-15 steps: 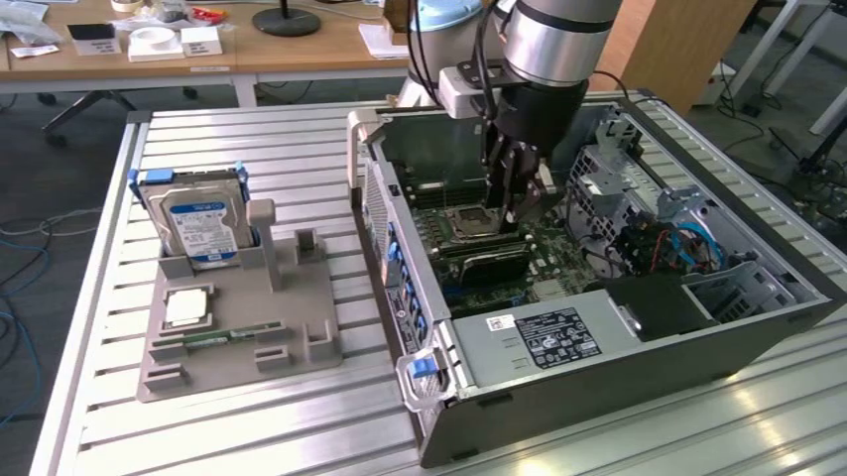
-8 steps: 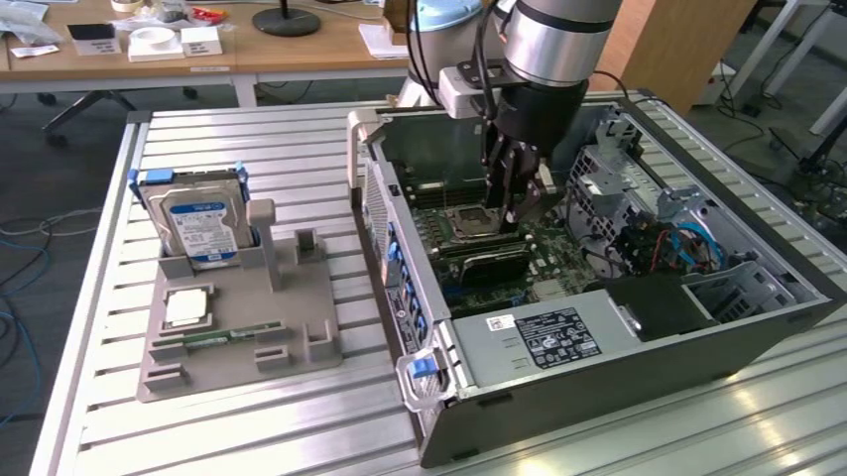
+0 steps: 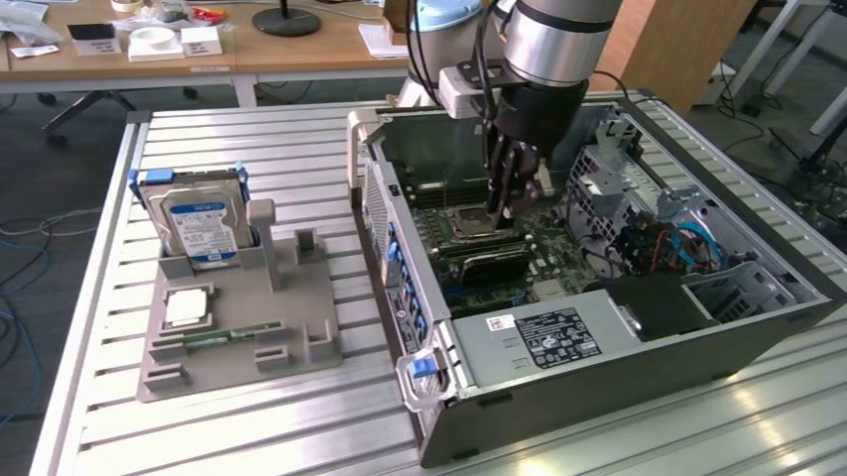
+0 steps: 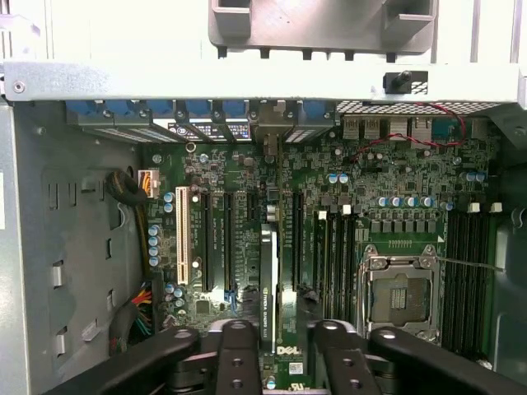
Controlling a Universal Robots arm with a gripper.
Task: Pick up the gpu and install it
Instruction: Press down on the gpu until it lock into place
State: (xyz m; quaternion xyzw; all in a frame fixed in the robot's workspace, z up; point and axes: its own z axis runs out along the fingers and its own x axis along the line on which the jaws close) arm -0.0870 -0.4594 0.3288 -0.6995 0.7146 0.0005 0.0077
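The gpu stands on edge in a slot of the motherboard, a thin dark card. In the exterior view the gpu sits low in the open computer case, just below my gripper. Seen from the wrist, my gripper hangs over the card's near end. Its black fingers stand apart, one on each side of the card's top edge. The jaws look open and slightly above the card, not clamped on it.
The empty CPU socket and memory slots lie beside the card. On the exterior view's left, a grey holder carries a silver hard drive, a CPU and a green memory stick. Drive cages and cables crowd the case's far side.
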